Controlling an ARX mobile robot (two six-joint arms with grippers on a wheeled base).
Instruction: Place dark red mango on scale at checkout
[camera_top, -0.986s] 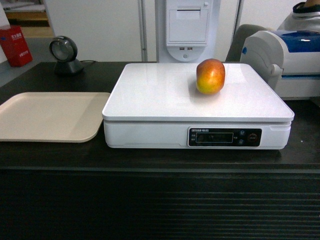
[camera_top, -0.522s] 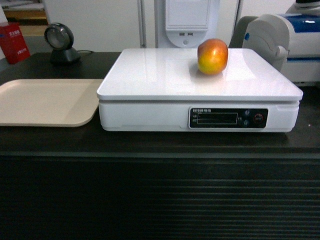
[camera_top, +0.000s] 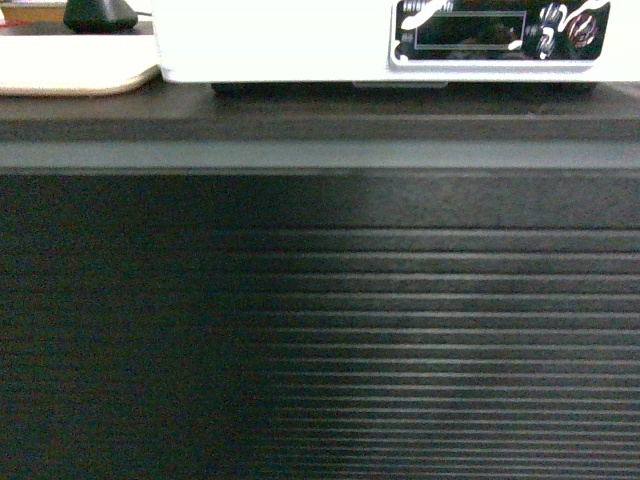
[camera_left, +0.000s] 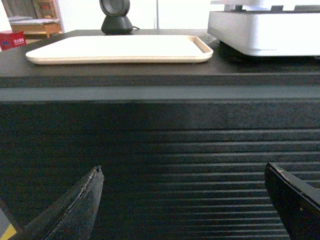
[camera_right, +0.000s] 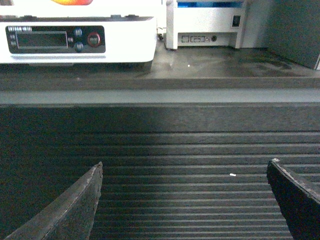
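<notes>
Up on the large white square-platform scale (camera_right: 75, 42), a sliver of the red-orange mango (camera_right: 72, 2) shows at its top edge. Below the scale, both the left gripper (camera_left: 185, 200) and right gripper (camera_right: 185, 200) gape wide, holding nothing, facing the long black ribbed checkout counter (camera_top: 320, 330)

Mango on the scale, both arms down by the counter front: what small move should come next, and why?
Probably none beyond holding both arms clear. A sliver of the mango shows atop the scale, and the left gripper and right gripper hang open and empty before the checkout front.
</notes>
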